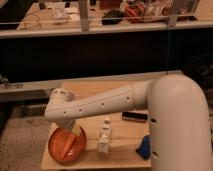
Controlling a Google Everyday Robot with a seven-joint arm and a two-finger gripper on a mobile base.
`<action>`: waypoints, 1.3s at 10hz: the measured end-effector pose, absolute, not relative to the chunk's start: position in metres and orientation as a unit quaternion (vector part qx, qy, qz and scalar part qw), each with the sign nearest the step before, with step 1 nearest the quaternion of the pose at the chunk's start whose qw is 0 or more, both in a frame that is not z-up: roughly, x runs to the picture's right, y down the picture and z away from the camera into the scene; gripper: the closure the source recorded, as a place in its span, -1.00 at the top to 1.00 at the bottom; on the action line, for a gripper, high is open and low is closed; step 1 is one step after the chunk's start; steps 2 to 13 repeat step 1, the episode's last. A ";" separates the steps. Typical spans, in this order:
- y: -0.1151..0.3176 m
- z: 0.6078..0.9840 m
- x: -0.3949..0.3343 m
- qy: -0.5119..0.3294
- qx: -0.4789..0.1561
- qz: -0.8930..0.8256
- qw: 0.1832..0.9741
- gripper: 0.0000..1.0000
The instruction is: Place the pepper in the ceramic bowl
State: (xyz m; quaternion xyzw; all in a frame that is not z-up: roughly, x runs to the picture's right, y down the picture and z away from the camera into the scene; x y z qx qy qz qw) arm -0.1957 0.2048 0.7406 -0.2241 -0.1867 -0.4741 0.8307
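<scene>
- Our gripper (71, 133) hangs down from the wrist of the arm (100, 105), directly over the bowl (66, 144), its tip low inside or just above the rim.
- We cannot tell how the gripper stands, nor whether it has hold of anything; the wrist hides it from us.
- The pepper we cannot pick out with certainty. Pale orange streaks show inside the bowl below the gripper, but whether they are the pepper or only glaze and reflection, we cannot say.
- We judge a pepper to be light, smooth-skinned and a little slippery, firm but hollow, so it would bruise under a hard squeeze. A hold across its middle, not the tapering end or stem, looks safest.
- The bowl is glossy orange-red, shallow and wide. Being ceramic, we expect it to be heavy enough to stay put but liable to chip if struck, so any release should be low and gentle.
- Just to the right of the gripper lies a white bottle (105, 135), on its side and close beside the bowl's rim; a sideways move could knock it.
- Further right lie a dark flat object (135, 116) and a blue thing (144, 147) partly hidden by the robot's body, both well apart from the bowl.
- All rest on the wooden table (95, 89).
</scene>
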 end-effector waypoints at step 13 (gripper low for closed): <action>0.205 0.741 -0.196 -0.187 -0.224 -0.474 0.831 0.48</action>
